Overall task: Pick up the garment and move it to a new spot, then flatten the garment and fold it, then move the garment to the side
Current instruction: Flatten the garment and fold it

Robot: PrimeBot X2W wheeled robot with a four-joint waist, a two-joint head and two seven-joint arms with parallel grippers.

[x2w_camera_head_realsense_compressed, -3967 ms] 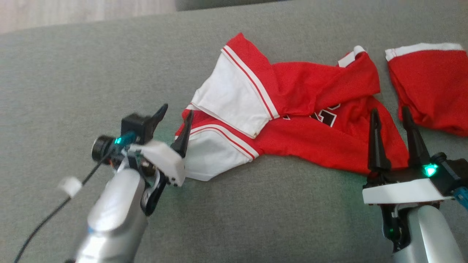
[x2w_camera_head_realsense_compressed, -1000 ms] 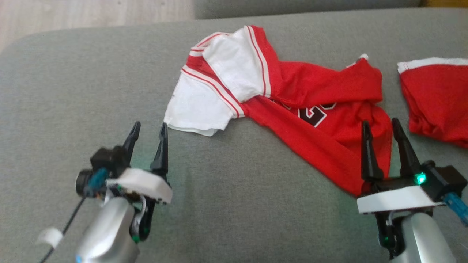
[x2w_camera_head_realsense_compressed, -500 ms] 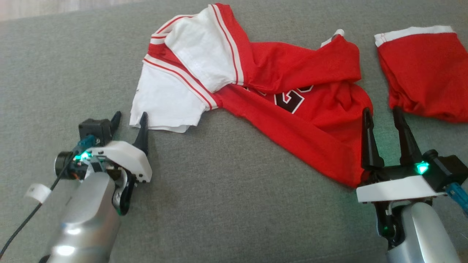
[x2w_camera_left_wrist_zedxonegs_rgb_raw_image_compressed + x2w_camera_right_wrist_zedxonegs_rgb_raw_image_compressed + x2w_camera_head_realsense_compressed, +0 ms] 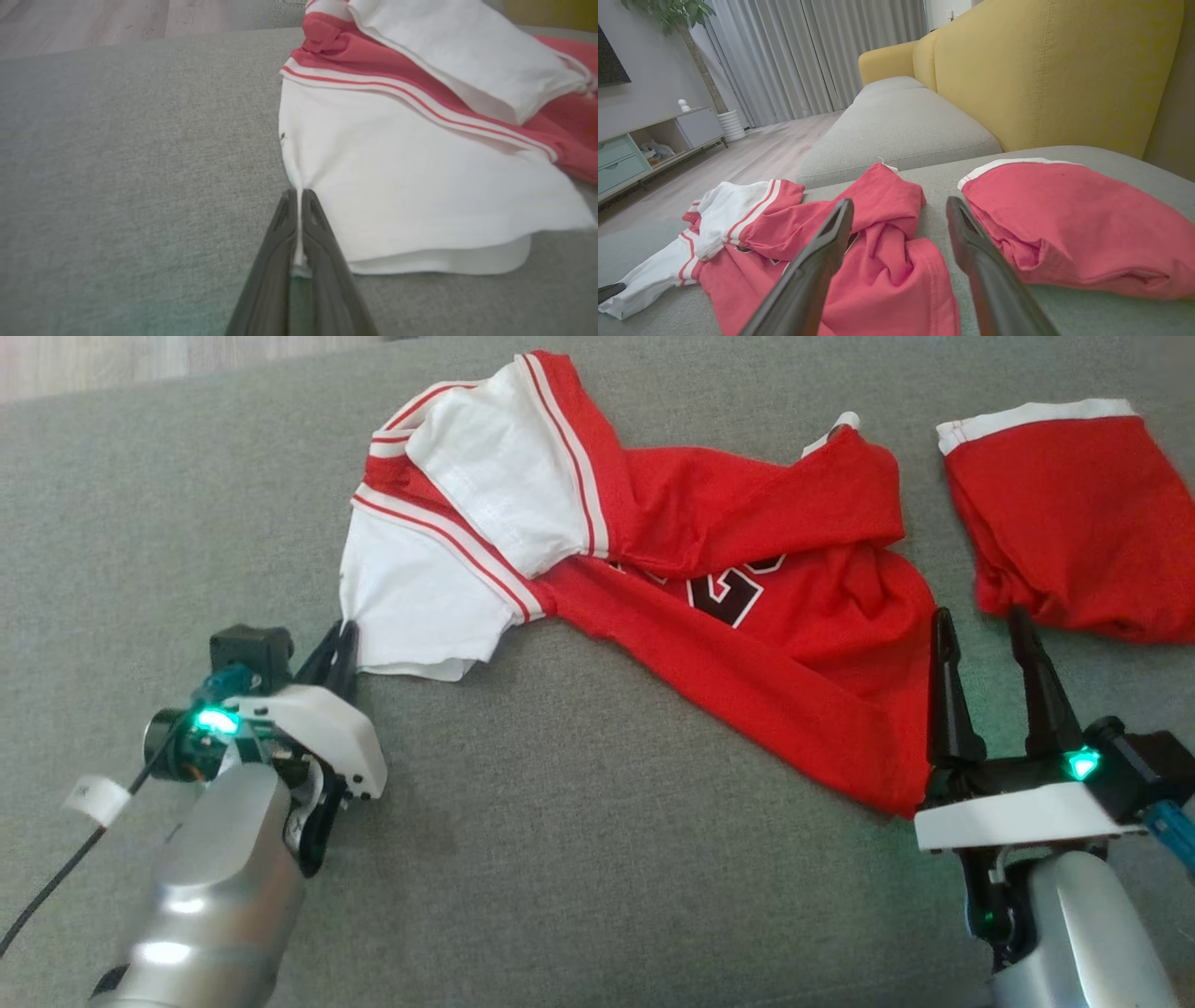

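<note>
The garment (image 4: 709,616) is a red jersey with white sleeves and dark numbers, lying crumpled across the grey sofa cushion (image 4: 579,859). My left gripper (image 4: 344,637) is shut on the corner of the near white sleeve (image 4: 411,186); in the left wrist view a thin pinch of white cloth runs between the closed fingers (image 4: 322,242). The right gripper (image 4: 980,623) stands open beside the jersey's red lower edge (image 4: 896,280), with nothing between its fingers (image 4: 817,261).
A second red piece with a white hem (image 4: 1064,532) lies at the far right of the cushion. A yellow sofa back (image 4: 1045,70) rises behind it. Wooden floor (image 4: 756,154) lies beyond the cushion's far edge, with a low cabinet (image 4: 654,144) and curtains.
My left gripper has moved forward to the white sleeve and closed on its corner. The right gripper has stayed open in place. The camera shifted slightly.
</note>
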